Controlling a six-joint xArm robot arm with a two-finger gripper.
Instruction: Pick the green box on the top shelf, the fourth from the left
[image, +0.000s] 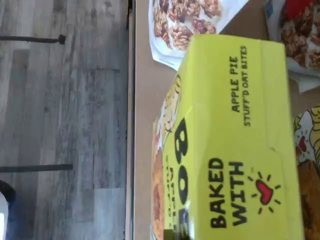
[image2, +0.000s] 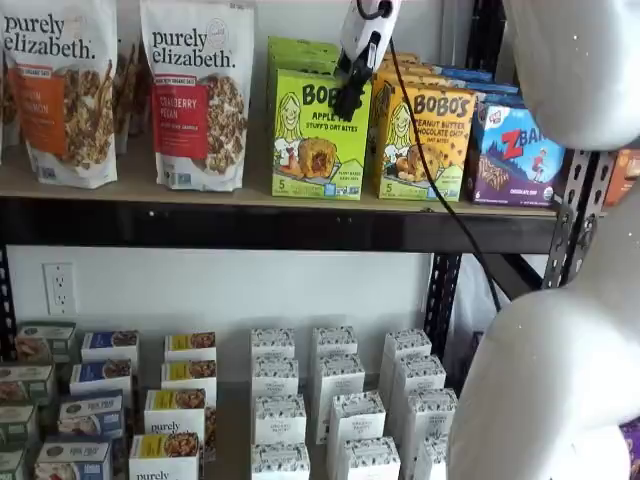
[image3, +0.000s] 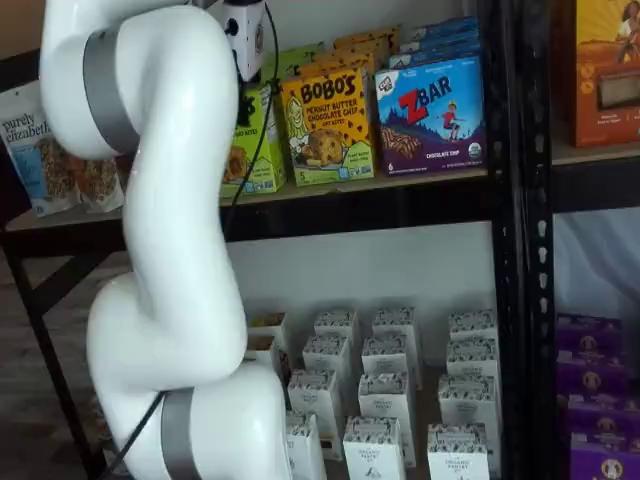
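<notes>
The green box (image2: 318, 135) stands upright on the top shelf (image2: 250, 222), between a cranberry pecan granola bag and the orange-yellow Bobo's carton. My gripper (image2: 349, 103) comes down from above at the box's top right corner; only a dark finger shows against the carton, so no gap or grip can be made out. In a shelf view the arm covers most of the green box (image3: 258, 150), and only the gripper's white body shows above it. The wrist view is filled by the green box's (image: 235, 140) lid, reading "APPLE PIE STUFF'D OAT BITES"; no fingers show there.
The peanut butter carton (image2: 425, 140) stands just clear of the green box's right side, with a blue ZBar box (image2: 517, 155) beyond it. Two granola bags (image2: 200, 95) stand to the left. Small white cartons (image2: 335, 410) fill the lower level. A black upright (image3: 510, 240) bounds the shelf.
</notes>
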